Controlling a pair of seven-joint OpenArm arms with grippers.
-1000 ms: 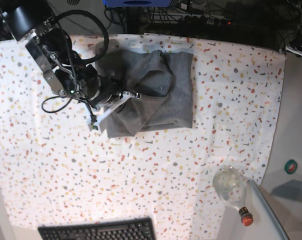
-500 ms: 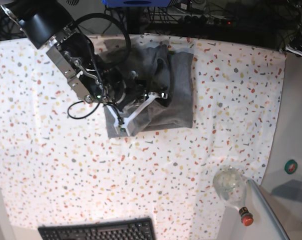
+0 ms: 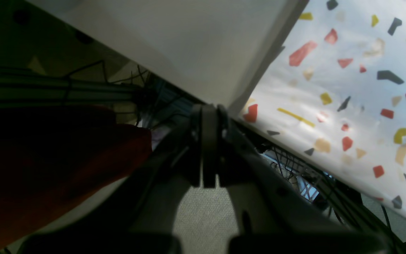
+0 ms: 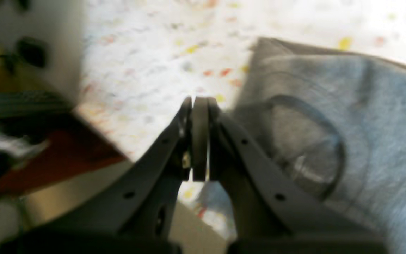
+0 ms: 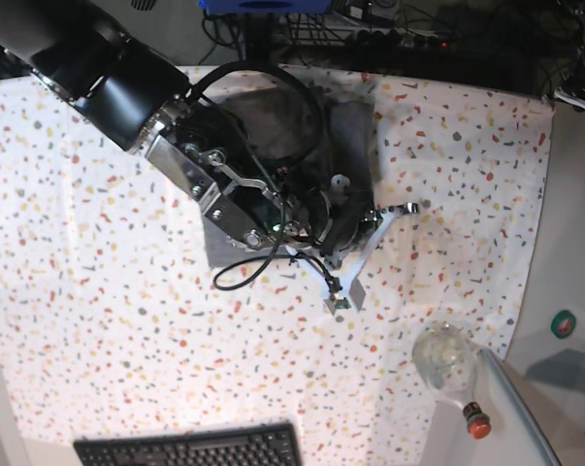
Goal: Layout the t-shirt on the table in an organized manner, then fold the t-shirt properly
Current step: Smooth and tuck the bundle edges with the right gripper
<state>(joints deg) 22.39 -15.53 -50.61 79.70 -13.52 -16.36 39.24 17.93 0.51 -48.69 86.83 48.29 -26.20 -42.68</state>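
Note:
The grey t-shirt (image 5: 356, 146) lies bunched at the back middle of the speckled table (image 5: 98, 291), and my right arm covers most of it. My right gripper (image 5: 362, 254) hovers by the shirt's lower right corner. In the right wrist view the right gripper (image 4: 199, 106) is shut with nothing between its fingers. There it stands over the table (image 4: 146, 53), just left of the t-shirt (image 4: 365, 123). My left gripper (image 3: 208, 109) is shut and empty, raised by the edge of the table (image 3: 365, 88). It is partly in the base view, at the upper right edge.
A black keyboard (image 5: 190, 449) lies at the front edge. A clear glass bottle with a red cap (image 5: 447, 361) rests at the front right, next to the plain grey side surface (image 5: 564, 379). Cables and dark gear run behind the table.
My right arm has swept right and forward across the t-shirt, from its left edge to its lower right corner. Its gripper stayed shut.

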